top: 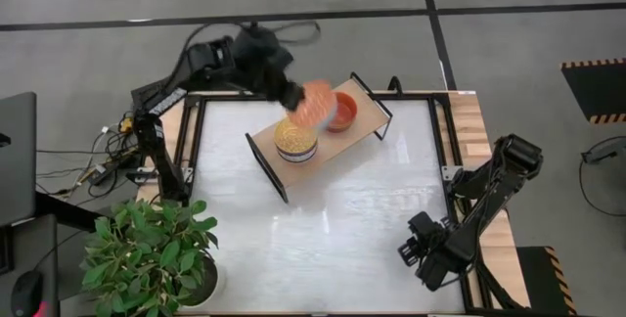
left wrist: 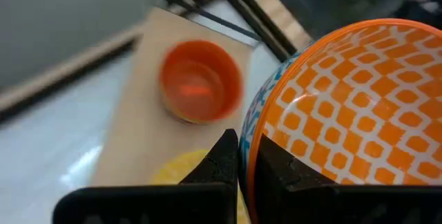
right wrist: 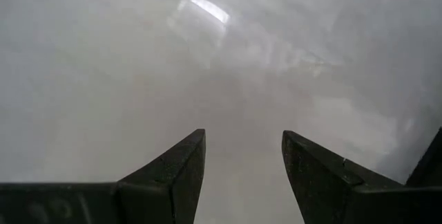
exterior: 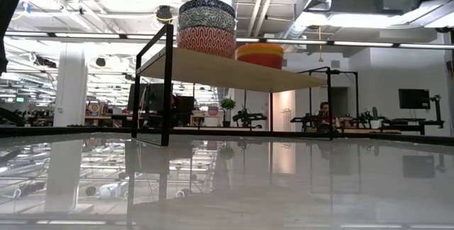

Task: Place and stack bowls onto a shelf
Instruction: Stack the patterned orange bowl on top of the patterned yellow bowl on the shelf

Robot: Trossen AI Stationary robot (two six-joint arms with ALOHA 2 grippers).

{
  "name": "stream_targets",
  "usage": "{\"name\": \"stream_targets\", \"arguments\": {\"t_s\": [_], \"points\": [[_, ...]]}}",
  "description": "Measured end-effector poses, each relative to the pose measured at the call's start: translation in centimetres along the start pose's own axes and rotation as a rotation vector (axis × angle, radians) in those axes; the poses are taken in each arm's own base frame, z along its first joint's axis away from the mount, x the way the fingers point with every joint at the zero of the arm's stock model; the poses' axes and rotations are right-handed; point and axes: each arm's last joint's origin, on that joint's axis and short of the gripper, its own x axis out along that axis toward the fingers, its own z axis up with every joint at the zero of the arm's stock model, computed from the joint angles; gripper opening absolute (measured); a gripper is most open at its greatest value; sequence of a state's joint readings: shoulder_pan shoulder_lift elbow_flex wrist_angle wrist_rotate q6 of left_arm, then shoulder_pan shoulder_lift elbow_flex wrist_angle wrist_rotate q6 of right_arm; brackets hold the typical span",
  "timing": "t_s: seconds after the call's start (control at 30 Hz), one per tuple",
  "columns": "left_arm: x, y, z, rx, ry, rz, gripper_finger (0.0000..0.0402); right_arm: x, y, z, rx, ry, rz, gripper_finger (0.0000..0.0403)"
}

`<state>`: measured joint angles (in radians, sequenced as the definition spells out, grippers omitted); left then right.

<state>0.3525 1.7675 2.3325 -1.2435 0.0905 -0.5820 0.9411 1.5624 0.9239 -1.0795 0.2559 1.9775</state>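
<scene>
Shelf: the long wooden shelf (top: 318, 131) lies slantwise on the far half of the white table (top: 323, 229), on black frame ends.
Stack on shelf: a pile of patterned bowls with a yellow bowl (top: 294, 139) on top sits toward the shelf's left end; from the table-level view the pile (exterior: 206, 28) shows a dark blue-patterned bowl over a red-patterned one.
Red-orange bowl: a plain red-orange bowl (top: 341, 113) stands upright on the shelf toward its right end, apart from the pile.
Carried bowl: an orange-and-white patterned bowl (left wrist: 345, 120) with blue pattern outside hangs above the shelf, between the pile and the red-orange bowl, tilted on edge.
Left gripper: the left gripper (left wrist: 246, 156) is clamped on the rim of the carried bowl, one finger inside and one outside, over the shelf's middle.
Right gripper: the right gripper (right wrist: 243, 175) waits with its fingers part open and nothing between them, low over the bare table, well away from the shelf at the near right.
Likely step: bringing the carried bowl onto the pile, as I judge it.
Risk, tilt: let go while tilted, the bowl could land on its rim and roll off the shelf.
Risk, pile: coming in low or off-centre, it could knock the tall pile sideways.
Risk, grip: a thin rim pinch may let the bowl swing or slip.
</scene>
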Motion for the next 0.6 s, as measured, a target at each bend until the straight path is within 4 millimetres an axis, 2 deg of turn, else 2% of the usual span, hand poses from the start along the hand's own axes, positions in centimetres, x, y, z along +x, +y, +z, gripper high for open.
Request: {"name": "stream_targets", "arguments": {"t_s": [0.07, 0.17, 0.27, 0.37, 0.6], "points": [[-0.1, -0.1, -0.4, 0.027, -0.002, 0.043, 0.0002, 0.3, -0.5, 0.4, -0.009, -0.006, -0.008, 0.0218], [0.3, -0.2, -1.8, 0.056, 0.108, 0.09, 0.0002, 0.7, -1.2, 0.9, -0.014, -0.005, 0.007, 0.0218], [1.2, -0.7, -2.2, 0.054, 0.114, 0.029, 0.0002, 1.2, -1.9, 1.0, -0.013, -0.005, 0.006, 0.0218], [0.8, -0.4, -3.1, 0.037, 0.124, 0.047, 0.0002, 1.6, -2.4, 1.5, 0.002, -0.013, 0.014, 0.0218], [-0.1, 1.4, -4.1, -0.061, -0.028, -0.007, 0.0002, 1.7, -2.9, 2.3, -0.005, -0.027, 0.037, 0.0218]]}}
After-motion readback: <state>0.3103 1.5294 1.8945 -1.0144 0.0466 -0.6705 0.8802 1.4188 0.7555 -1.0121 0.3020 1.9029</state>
